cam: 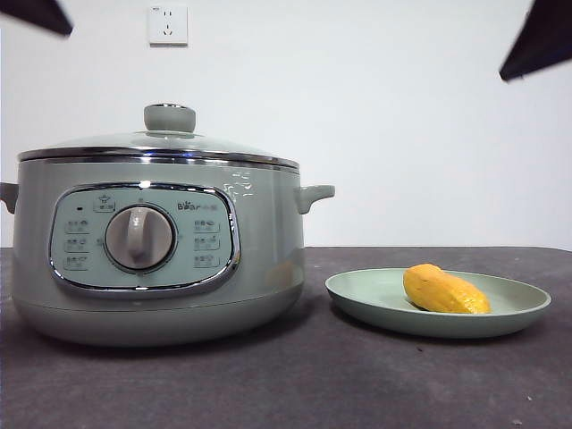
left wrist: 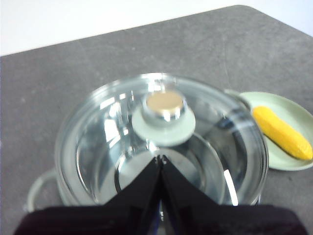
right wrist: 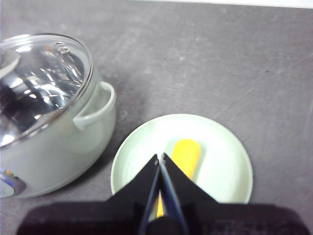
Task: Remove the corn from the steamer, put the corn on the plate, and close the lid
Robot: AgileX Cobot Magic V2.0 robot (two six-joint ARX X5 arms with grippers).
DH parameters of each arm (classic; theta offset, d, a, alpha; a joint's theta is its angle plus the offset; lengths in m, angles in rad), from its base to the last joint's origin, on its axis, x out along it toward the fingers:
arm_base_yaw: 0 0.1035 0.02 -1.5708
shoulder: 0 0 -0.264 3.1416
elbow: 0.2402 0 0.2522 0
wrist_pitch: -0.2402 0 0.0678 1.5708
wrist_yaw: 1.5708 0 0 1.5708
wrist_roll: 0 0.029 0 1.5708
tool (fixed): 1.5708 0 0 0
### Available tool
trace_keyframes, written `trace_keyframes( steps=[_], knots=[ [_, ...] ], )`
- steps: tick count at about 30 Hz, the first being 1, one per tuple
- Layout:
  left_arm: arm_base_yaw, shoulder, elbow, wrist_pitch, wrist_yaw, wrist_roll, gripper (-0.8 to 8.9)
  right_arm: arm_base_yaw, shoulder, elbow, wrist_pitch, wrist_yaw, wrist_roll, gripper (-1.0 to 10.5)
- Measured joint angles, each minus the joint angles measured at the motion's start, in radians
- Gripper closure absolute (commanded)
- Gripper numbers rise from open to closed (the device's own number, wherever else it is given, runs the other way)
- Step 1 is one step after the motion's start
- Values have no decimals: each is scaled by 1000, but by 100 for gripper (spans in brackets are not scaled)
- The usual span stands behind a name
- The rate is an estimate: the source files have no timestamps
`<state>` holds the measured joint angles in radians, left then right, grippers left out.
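Your work looks all but finished: the corn lies on its side on the plate, which sits just beside the steamer, and the lid rests level on the steamer's rim with its knob upright at the centre. The left gripper hangs above the lid, just off the knob, with its jaws pressed together on nothing; the right gripper hangs above the plate, over the corn, jaws likewise together and empty. In the front view you see both arms only as dark tips at the top corners, well clear of the steamer. If you need to touch anything again, judge the things this way. The lid is glass with a steel rim, so treat it as fairly heavy, rigid and breakable; the glass and the polished rim would likely be slippery, so the knob is the one sensible hold, taken squarely across its sides below the flared cap so that it cannot slide out. Lift it straight, since a tilted lid would probably swing and knock the steamer's rim. The corn looks light and stiff, with a smooth, rounded, tapering body that may roll or squirt out of a pinch; take it across its thick middle, jaws crosswise to its length, not at the narrow end. The plate is shallow and probably light, so a push against the corn could shove it away from the steamer.
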<state>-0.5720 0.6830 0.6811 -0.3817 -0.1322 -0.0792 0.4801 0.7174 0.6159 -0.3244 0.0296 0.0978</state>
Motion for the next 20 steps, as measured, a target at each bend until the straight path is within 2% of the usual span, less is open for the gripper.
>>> trace_keyframes(
  steps=[2,5,20],
  knots=[
    [-12,-64,-102,45,-6,0,821,4,-49,-99,61,0,29,955],
    [-14,-70,-111,28,2,-12,817,4,-37,-114,53,0,72,945],
    [-16,-79,-111,-6,-6,-10,817,4,-41,-114,41,0,82,945]
  ],
)
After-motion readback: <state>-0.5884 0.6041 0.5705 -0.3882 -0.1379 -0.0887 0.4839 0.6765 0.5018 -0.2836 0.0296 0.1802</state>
